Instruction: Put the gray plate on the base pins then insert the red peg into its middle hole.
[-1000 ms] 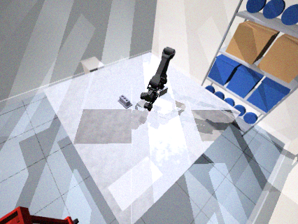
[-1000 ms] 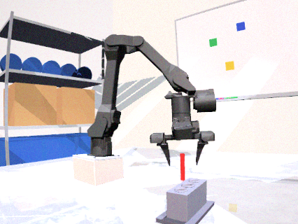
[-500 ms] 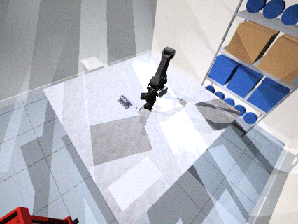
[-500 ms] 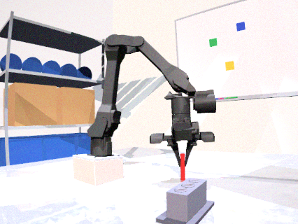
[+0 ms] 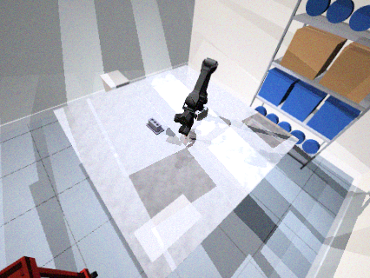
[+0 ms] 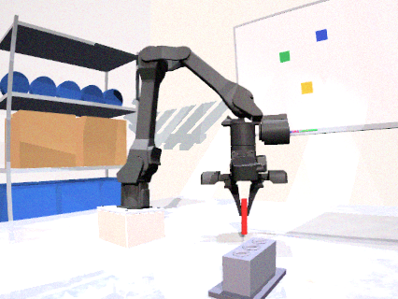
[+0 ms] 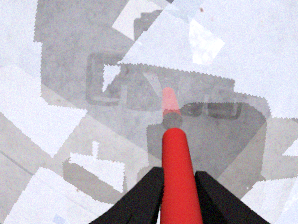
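My gripper [image 5: 185,132] [image 6: 244,213] [image 7: 177,178] is shut on the red peg [image 6: 244,227] [image 7: 175,150]. The peg stands upright between the fingertips, with its lower end a little above the table top. The gray plate [image 5: 155,123] [image 6: 248,272], a thick block with three round openings in a row on top, sits level on the wider flat base [image 6: 276,280]. The pins cannot be made out clearly. In the exterior view, the peg appears behind and above the plate; in the top view, the gripper is to the plate's right. The plate is not recognizable in the wrist view.
The white table [image 5: 109,135] [image 6: 56,262] carries shadows and bright patches. The arm stands on a pale block [image 6: 112,226]. A shelf with boxes [image 5: 313,52] [image 6: 47,140] stands beyond the table. A whiteboard [image 6: 355,70] hangs on the wall.
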{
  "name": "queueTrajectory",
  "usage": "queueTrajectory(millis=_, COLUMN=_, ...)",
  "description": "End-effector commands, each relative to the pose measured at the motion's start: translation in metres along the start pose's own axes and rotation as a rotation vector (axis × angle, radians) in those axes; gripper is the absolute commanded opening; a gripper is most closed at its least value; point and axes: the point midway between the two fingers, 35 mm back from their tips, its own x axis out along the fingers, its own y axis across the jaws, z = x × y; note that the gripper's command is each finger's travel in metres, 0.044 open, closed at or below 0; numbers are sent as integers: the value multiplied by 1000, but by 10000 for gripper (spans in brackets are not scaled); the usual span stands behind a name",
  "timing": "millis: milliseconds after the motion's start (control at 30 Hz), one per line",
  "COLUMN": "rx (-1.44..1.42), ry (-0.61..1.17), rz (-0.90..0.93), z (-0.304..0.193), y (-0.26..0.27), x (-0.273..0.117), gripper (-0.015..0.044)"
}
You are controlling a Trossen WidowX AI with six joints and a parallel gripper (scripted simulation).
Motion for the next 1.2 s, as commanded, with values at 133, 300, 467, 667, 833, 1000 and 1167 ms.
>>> queueTrajectory(millis=133, rx=-2, ry=2, rz=11, z=0, y=4, x=-28, gripper=0)
queueTrajectory(millis=300, rx=-2, ry=2, rz=11, z=0, y=6, x=-43, gripper=0)
queueTrajectory(millis=467, rx=-2, ry=2, rz=11, z=0, y=6, x=-59, gripper=0)
queueTrajectory(millis=667, rx=3, ry=-1, rz=4, z=4, y=7, x=-56, gripper=0)
queueTrajectory(millis=833, rx=3, ry=-3, rz=4, z=17, y=13, x=-57, gripper=0)
queueTrajectory(millis=1000, rx=2, ry=-5, rz=5, z=30, y=17, x=-58, gripper=0)
queueTrajectory(millis=1167, rx=2, ry=-6, rz=5, z=43, y=21, x=-59, gripper=0)
